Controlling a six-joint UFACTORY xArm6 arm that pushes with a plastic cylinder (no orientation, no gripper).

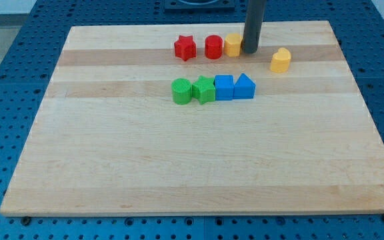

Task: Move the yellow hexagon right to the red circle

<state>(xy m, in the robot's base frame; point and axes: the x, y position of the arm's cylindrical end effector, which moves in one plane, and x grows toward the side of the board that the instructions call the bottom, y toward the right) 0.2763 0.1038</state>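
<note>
The yellow hexagon (233,45) sits near the view's top on the wooden board, just right of the red circle (213,47), a narrow gap between them. My tip (250,50) stands right against the hexagon's right side. A red star (185,48) lies just left of the red circle, a small gap apart.
A second yellow block with a rounded top (281,60) lies right of my tip. Below, a row: green circle (181,91), green star-like block (204,89), blue square (224,87), blue block with a pointed top (244,86). The board's top edge (199,27) is close behind.
</note>
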